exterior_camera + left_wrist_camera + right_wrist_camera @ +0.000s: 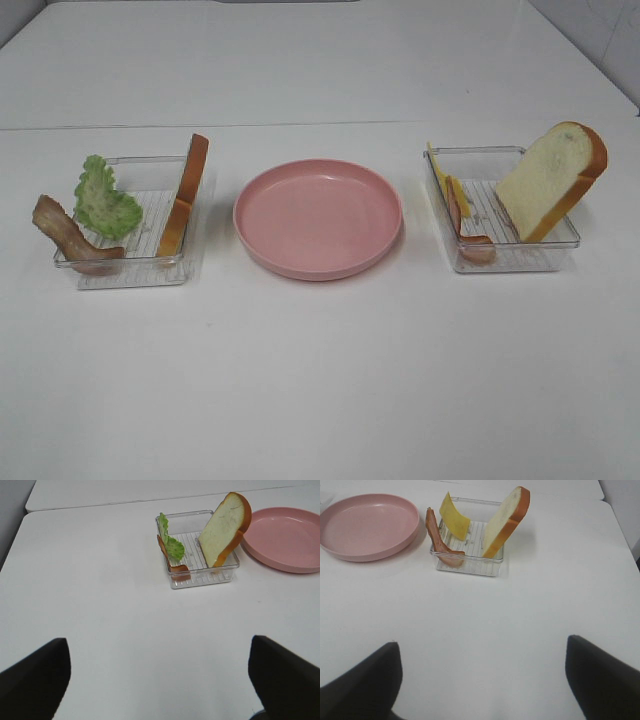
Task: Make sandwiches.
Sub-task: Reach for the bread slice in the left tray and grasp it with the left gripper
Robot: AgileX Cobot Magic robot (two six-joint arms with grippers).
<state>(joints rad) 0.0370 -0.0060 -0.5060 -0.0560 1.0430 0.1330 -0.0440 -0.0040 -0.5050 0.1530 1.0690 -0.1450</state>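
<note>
Where lettuce (105,200) is ruffled, the round plate (318,215) (pink) is smooth.

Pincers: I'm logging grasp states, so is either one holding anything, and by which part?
Nothing is held. The left pincer and the right pincer are both open, with nothing between their jaws.

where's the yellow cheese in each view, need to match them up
Exterior high: yellow cheese in the right tray, plate side, beside bacon.
Left wrist: not in it.
Right wrist: yellow cheese between bacon and bread slice.
Shared landmark: pink plate.
</note>
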